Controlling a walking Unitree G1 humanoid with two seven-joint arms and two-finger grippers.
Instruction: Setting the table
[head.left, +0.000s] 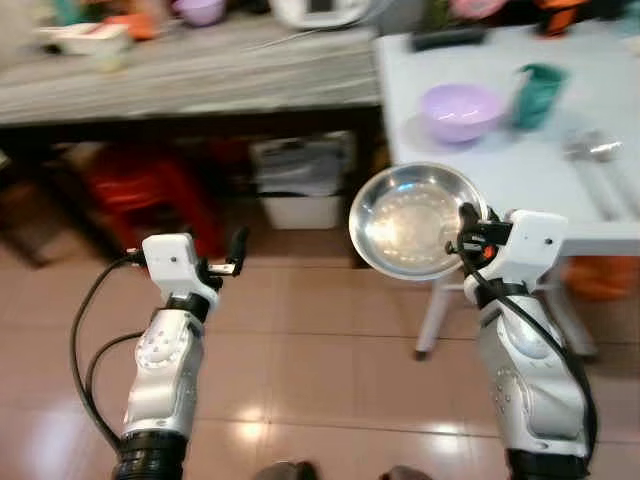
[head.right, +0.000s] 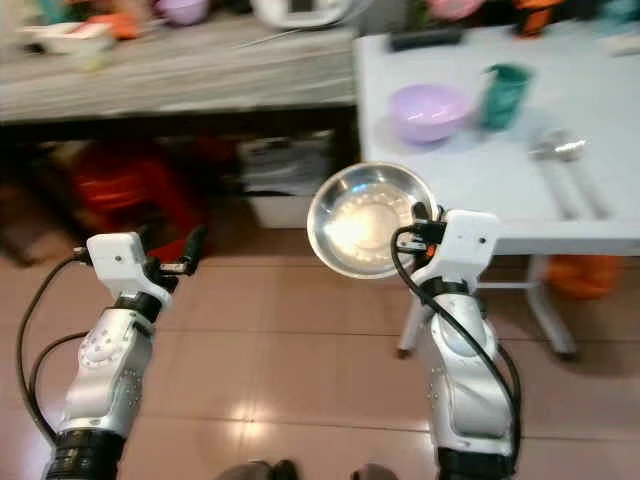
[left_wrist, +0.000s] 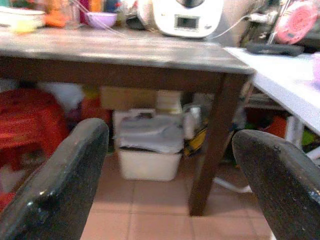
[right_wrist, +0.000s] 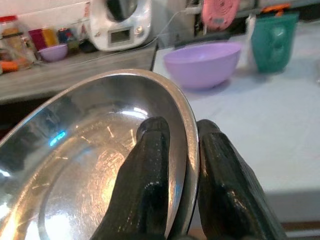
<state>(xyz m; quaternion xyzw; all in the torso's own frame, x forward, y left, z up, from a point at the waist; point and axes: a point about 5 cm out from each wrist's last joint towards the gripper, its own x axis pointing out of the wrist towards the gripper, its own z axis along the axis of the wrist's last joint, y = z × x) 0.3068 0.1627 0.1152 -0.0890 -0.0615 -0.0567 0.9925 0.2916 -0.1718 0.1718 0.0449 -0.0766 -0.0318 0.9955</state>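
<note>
My right gripper is shut on the rim of a shiny steel plate, holding it tilted in the air just in front of the white table. In the right wrist view the two fingers pinch the plate's rim. On the table stand a purple bowl and a teal cup, with metal cutlery to their right. My left gripper is open and holds nothing, over the floor at about table height; its fingers spread wide in the left wrist view.
A dark wooden table with kitchen things stands to the left of the white one. Under it are a red stool and a white bin. The floor is tan tile.
</note>
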